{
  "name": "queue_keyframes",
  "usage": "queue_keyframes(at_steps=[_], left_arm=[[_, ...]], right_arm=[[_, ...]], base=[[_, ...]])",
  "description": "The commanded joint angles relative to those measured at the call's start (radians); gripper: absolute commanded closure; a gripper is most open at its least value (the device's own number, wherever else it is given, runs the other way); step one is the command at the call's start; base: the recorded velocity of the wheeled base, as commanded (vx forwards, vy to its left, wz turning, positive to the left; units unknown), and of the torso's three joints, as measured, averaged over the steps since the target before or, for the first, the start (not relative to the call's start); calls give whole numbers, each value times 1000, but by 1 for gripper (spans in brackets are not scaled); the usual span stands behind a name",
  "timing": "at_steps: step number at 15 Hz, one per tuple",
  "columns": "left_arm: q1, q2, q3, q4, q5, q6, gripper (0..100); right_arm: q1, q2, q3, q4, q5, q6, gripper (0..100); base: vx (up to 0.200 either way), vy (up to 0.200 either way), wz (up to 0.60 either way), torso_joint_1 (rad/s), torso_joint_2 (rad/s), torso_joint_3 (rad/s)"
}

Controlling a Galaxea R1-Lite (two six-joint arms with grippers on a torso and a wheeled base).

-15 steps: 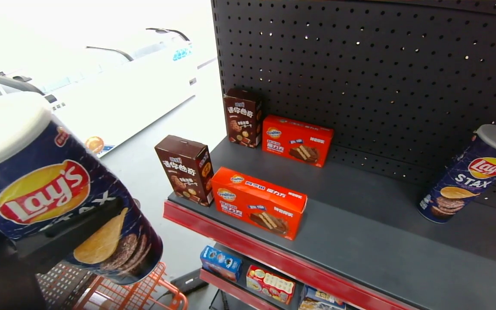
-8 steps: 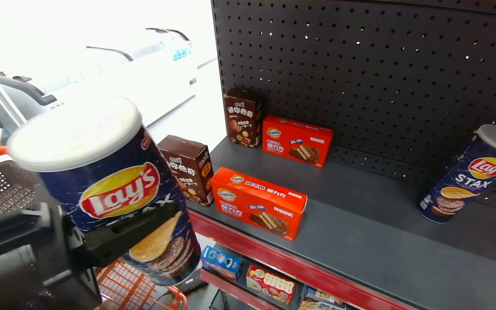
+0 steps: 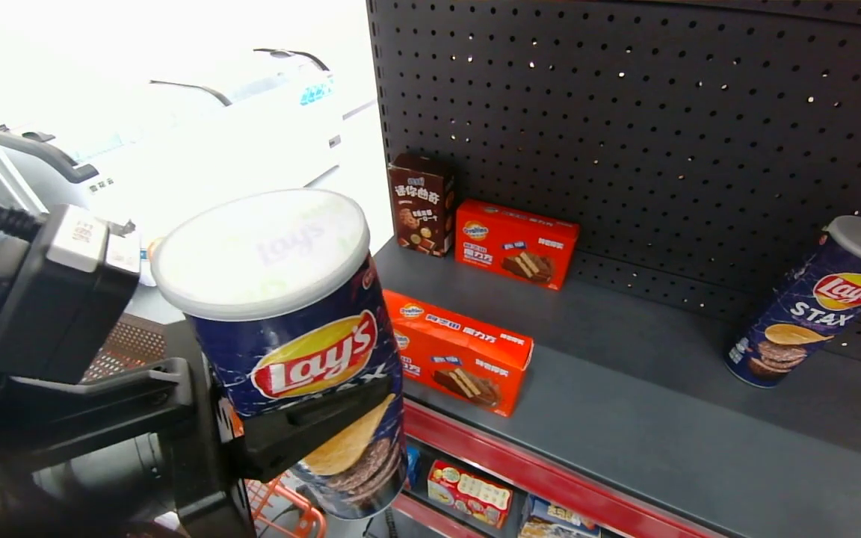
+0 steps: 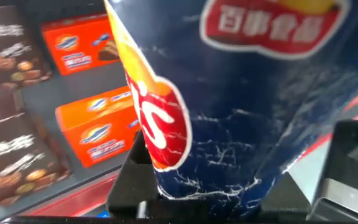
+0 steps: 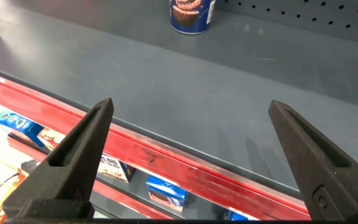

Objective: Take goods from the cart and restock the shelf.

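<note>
Blue held can clamped in left end effector; second can on shelf; right end effector apart.

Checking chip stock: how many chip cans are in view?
2. The held can is in the left gripper, before the shelf front; the standing can is at the shelf's back right, by the pegboard. The cart may hide more.

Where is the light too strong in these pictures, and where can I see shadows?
Head view: the room beyond the held chip can is washed out to white, so the freezer keeps little detail. Right wrist view: the light is even, with faint soft shadows on the grey shelf near its red edge.
</note>
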Motion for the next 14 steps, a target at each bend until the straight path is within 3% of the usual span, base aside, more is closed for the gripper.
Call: queue_keyframes(at_steps=[1, 4, 7, 14], left_arm=[[-45, 47, -19, -1, -9, 0, 100], [-95, 111, -85, -1, -9, 3, 100], [-101, 142, -102, -1, -10, 9, 100], [-110, 143, -103, -1, -9, 7, 100]], right_arm=[[0, 1, 0, -1, 0, -1, 0], [0, 1, 0, -1, 0, -1, 0], [0, 1, 0, -1, 0, -1, 0], [0, 1, 0, -1, 0, -1, 0]], base=[[0, 0, 0, 0, 0, 0], [0, 0, 0, 0, 0, 0], [0, 0, 0, 0, 0, 0], [0, 0, -600, 0, 4, 2]])
